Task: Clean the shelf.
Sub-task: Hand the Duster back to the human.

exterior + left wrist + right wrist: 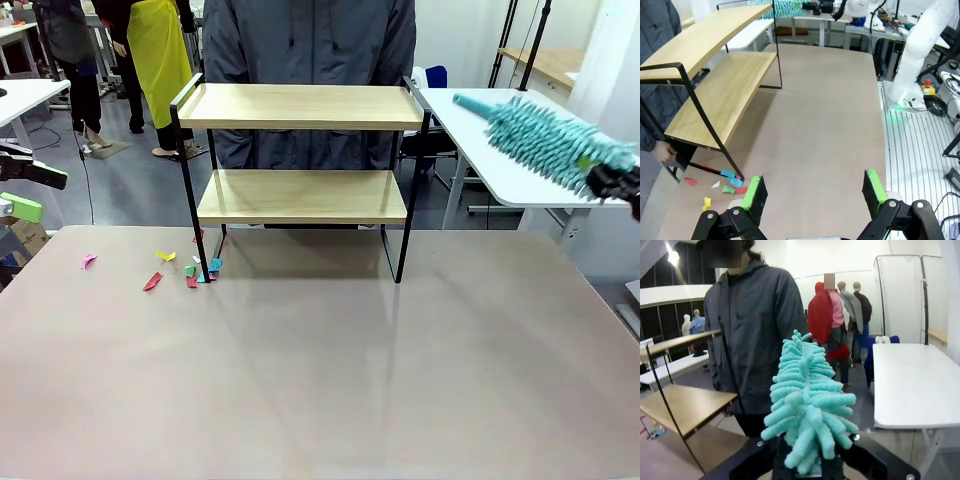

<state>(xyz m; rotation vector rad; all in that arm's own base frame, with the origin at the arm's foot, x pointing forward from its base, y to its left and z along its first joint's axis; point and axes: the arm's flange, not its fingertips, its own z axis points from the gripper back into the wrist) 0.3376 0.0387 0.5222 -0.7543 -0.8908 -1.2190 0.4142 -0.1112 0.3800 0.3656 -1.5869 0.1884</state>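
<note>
The shelf [300,195], two light wooden boards in a thin black frame, stands at the far middle of the table, and both boards look bare. My right gripper [620,183] is at the right edge, level with the top board and to its right. It is shut on the fluffy head of a teal duster [545,140] whose handle points up-left toward the shelf without touching it. From the right wrist the duster [807,395] rises out of the gripper [810,460], with the shelf [685,407] at left. My left gripper [814,192] hovers open at the left edge, away from the shelf [725,85].
Several coloured paper scraps [190,270] lie on the table by the shelf's front left leg, and they also show as scraps [730,182] from the left wrist. A person [300,40] stands right behind the shelf. A white side table [500,160] is at far right.
</note>
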